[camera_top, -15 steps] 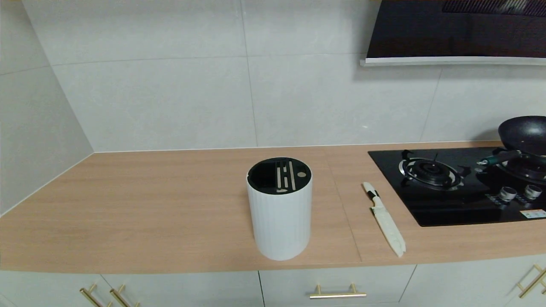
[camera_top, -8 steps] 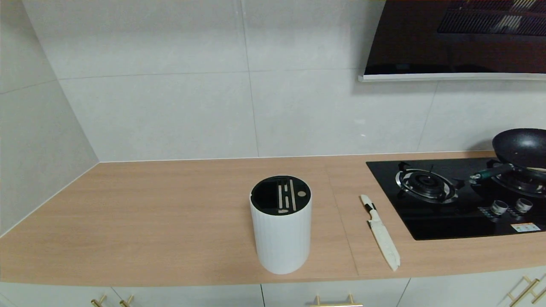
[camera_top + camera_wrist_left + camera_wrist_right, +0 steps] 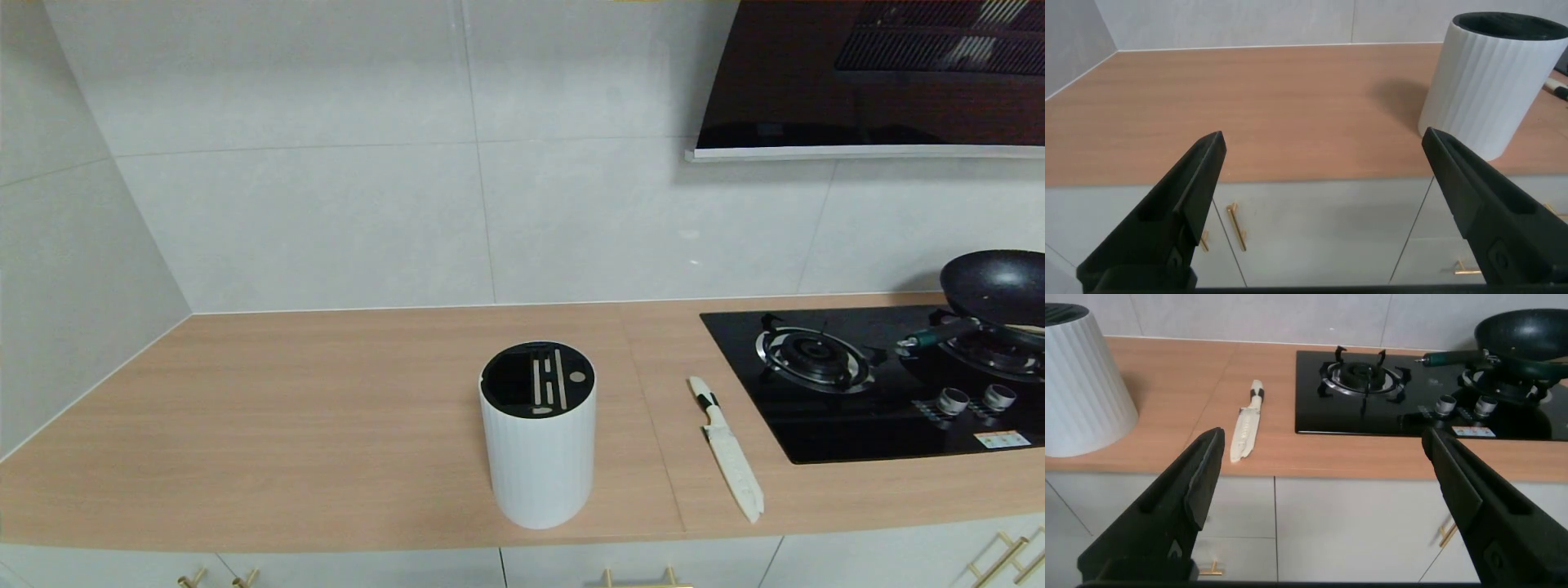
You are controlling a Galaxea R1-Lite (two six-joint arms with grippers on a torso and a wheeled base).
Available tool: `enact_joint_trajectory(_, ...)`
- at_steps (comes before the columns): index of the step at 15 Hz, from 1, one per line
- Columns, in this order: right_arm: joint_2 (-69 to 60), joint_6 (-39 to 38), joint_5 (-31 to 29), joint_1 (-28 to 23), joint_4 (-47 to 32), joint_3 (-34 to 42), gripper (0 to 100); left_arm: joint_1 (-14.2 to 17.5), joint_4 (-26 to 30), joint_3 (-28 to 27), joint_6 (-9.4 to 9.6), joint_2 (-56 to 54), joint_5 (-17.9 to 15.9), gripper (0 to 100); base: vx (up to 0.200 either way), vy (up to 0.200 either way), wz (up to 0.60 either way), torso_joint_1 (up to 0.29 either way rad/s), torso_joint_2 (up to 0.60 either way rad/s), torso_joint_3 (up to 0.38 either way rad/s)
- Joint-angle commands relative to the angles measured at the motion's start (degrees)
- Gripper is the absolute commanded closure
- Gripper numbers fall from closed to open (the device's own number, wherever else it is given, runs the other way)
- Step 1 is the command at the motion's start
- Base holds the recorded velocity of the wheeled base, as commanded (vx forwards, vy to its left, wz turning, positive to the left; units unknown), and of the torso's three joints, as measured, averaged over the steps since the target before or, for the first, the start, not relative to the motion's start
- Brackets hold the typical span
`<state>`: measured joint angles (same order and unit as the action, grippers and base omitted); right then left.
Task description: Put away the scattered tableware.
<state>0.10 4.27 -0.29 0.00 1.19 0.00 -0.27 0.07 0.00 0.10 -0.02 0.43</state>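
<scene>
We log a white knife [image 3: 726,447] flat on the wooden counter [image 3: 286,425]. It lies at 3 o'clock of the upright white ribbed holder [image 3: 539,457], apart from it, tip toward 5 o'clock. Black hob [image 3: 816,429] at 2 o'clock of the knife, pan [image 3: 992,286] on it. Left gripper [image 3: 1321,143] and right gripper [image 3: 1323,441] both spread wide, holding nothing, before the counter's front edge.
</scene>
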Motion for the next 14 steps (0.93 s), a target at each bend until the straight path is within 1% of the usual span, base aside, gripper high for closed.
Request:
enact_joint_trajectory(1, -0.01, 0.04, 0.03, 0.00, 0.12, 0.00, 0, 0.00, 0.01, 0.00, -0.01, 0.02, 0.01, 0, 0.000, 0.000, 0.00, 0.000, 0.00, 0.000)
enact_joint_trajectory(3, 0.08, 0.13, -0.23, 0.00, 0.39, 0.00, 0, 0.00, 0.01, 0.00, -0.01, 0.02, 0.10, 0, 0.000, 0.000, 0.00, 0.000, 0.00, 0.000)
enact_joint_trajectory(5, 4.38, -0.14, 0.20, 0.79, -0.49, -8.00, 0, 0.00, 0.01, 0.00, -0.01, 0.02, 0.01, 0, 0.000, 0.000, 0.00, 0.000, 0.00, 0.000)
enact_joint_trajectory(7, 11.50, -0.05, 0.82, 1.49, -0.76, -10.72, 0, 0.00, 0.01, 0.00, -0.01, 0.02, 0.01, 0, 0.000, 0.000, 0.00, 0.000, 0.00, 0.000)
enact_joint_trajectory(8, 22.84, -0.05, 0.91, 1.85, -0.58, -13.89, 0, 0.00, 0.01, 0.00, -0.01, 0.02, 0.01, 0, 0.000, 0.000, 0.00, 0.000, 0.00, 0.000)
enact_joint_trajectory(9, 30.66, -0.05, 0.91, 2.64, -0.49, -15.56, 0, 0.00, 0.01, 0.00, -0.01, 0.02, 0.01, 0, 0.000, 0.000, 0.00, 0.000, 0.00, 0.000)
enact_joint_trajectory(12, 50.09, -0.22, 0.47, 7.73, 0.65, -21.18, 0, 0.00, 0.01, 0.00, -0.01, 0.02, 0.01, 0, 0.000, 0.000, 0.00, 0.000, 0.00, 0.000)
enact_joint_trajectory(14, 62.66, -0.22, 0.73, 8.44, 3.73, -25.40, 0, 0.00, 0.01, 0.00, -0.01, 0.02, 0.01, 0, 0.000, 0.000, 0.00, 0.000, 0.00, 0.000)
